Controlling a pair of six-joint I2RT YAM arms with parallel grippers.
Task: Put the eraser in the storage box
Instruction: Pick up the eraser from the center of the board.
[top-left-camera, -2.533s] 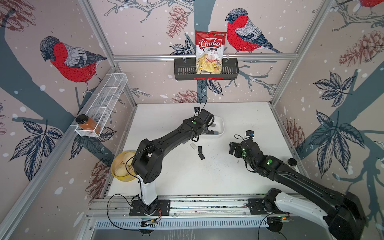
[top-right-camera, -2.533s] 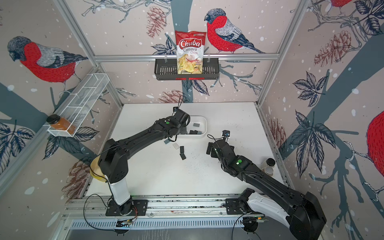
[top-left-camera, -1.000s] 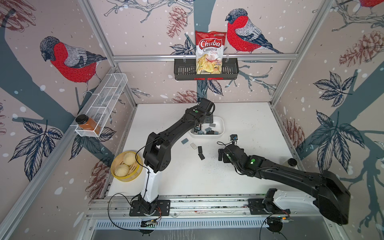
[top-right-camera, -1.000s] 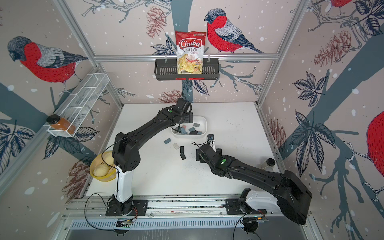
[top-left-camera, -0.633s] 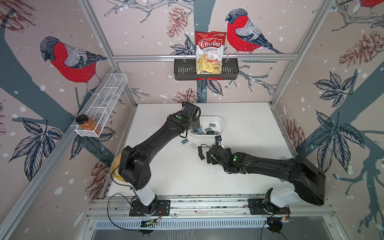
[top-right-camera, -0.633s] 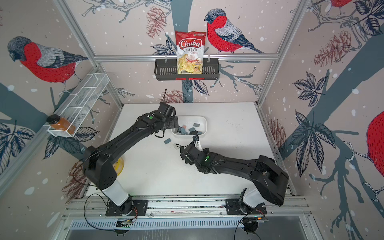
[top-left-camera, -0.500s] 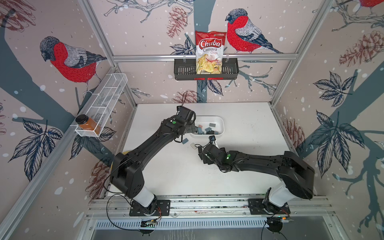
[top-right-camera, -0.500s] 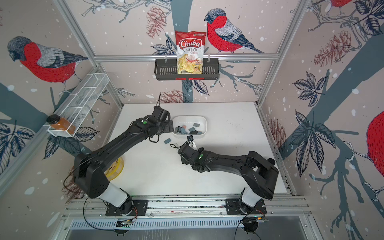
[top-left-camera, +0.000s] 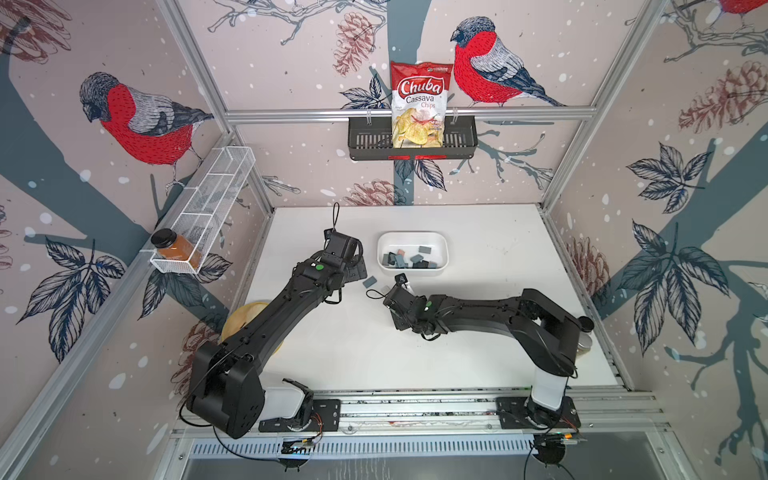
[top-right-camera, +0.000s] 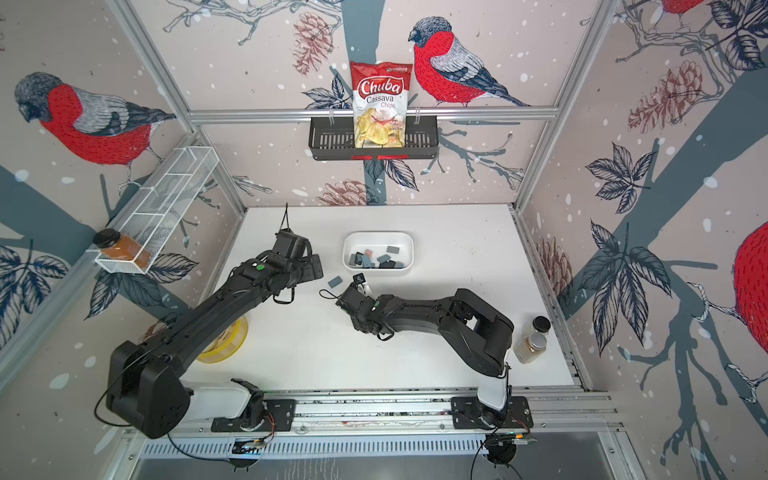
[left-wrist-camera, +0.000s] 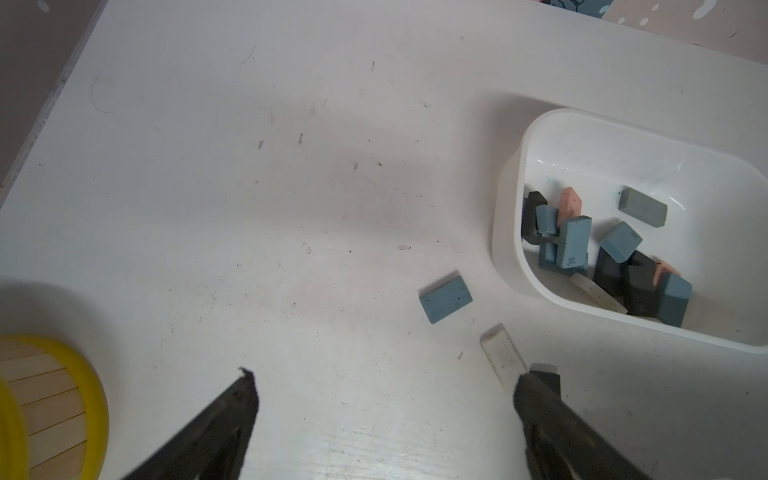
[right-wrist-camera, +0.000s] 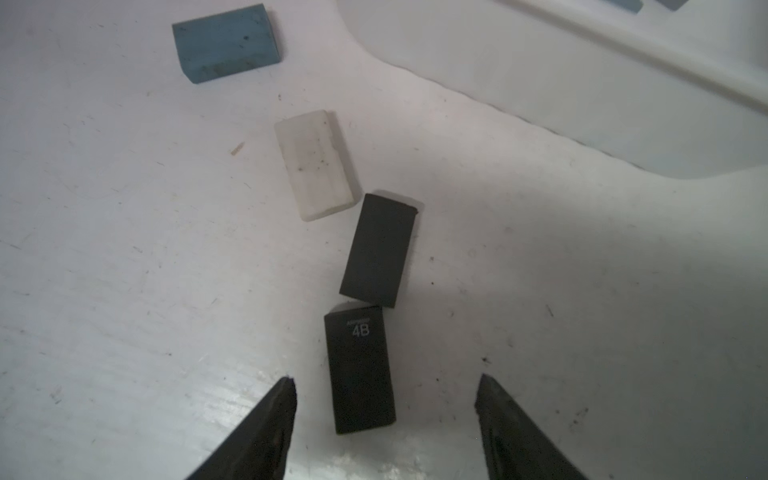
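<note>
4B eraser (right-wrist-camera: 360, 370), lower centre, is bracketed off-centre by spread jaws of right gripper (right-wrist-camera: 385, 379): could be twisted free; left gripper (left-wrist-camera: 383, 375) spread, empty.

Scuffed white table (top-left-camera: 478, 332) with the storage box (top-left-camera: 412, 235) sitting toward its back. Loose on the surface just in front of the box are a blue eraser (left-wrist-camera: 445, 299), a white eraser (right-wrist-camera: 316, 164), a plain black eraser (right-wrist-camera: 379, 250) just beside it, then a black eraser marked 4B (right-wrist-camera: 360, 370). Yellow-rimmed bowl (top-right-camera: 232, 336) at the left edge, two jars (top-right-camera: 528, 351) by the right.
</note>
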